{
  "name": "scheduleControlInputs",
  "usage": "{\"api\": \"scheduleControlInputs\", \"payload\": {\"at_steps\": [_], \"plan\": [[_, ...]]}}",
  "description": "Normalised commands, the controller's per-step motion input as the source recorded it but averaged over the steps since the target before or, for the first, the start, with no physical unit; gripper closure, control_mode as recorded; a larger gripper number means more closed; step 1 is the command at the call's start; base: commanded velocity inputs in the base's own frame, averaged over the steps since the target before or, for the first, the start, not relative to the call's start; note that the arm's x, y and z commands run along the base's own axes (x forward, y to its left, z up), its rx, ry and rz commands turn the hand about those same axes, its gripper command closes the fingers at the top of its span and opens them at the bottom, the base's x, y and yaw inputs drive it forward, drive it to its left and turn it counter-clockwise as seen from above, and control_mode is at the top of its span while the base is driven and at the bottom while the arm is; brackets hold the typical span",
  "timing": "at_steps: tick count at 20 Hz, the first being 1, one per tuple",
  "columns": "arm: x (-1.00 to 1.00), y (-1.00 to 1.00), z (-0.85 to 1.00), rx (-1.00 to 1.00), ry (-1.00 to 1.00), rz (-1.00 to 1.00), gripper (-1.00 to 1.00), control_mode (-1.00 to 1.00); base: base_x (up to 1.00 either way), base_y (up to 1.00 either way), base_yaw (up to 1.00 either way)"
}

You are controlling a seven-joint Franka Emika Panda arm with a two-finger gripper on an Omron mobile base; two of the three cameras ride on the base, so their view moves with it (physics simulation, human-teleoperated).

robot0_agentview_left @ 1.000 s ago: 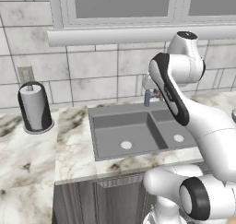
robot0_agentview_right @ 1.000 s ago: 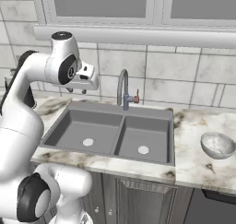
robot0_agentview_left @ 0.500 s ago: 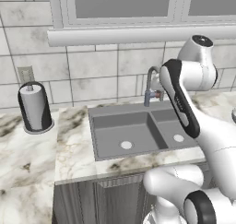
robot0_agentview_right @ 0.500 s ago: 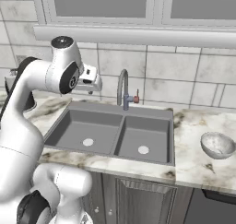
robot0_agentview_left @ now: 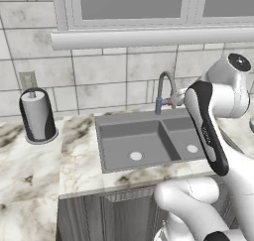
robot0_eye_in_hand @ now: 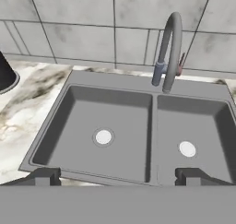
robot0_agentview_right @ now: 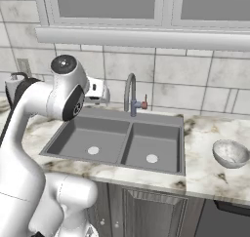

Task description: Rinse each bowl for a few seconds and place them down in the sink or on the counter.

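While the arm swung round from the wall toward the basins over the last second, the gripper spread from half closed to fully wide and gripped nothing, its 2 fingertips hanging above the near rim of the sink. Neither bowl had been rinsed yet, I judged. Far to the gripper's right, the grey-white bowl sat on the counter beside the sink.

White glossy arm showing rounded links, black joint bands; dark cap topping joint nearest faucet.
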Motion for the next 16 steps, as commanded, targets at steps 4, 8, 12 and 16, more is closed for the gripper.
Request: {"api": "scheduleControlInputs", "payload": {"at_steps": [4, 8, 12, 16], "plan": [[-0.25, -0.25, 0.09, 0.04, -0.06, 0.02, -1.00, -1.00, 0.00, 0.00, 0.00], [-0.25, -0.27, 0.08, 0.03, -0.06, 0.00, -1.00, -1.00, 0.00, 0.00, 0.00], [-0.23, -0.31, 0.06, 0.02, -0.07, 0.00, -1.00, -1.00, 0.00, 0.00, 0.00], [-0.17, -0.36, 0.01, 0.02, -0.06, 0.01, -1.00, -1.00, 0.00, 0.00, 0.00]]}}
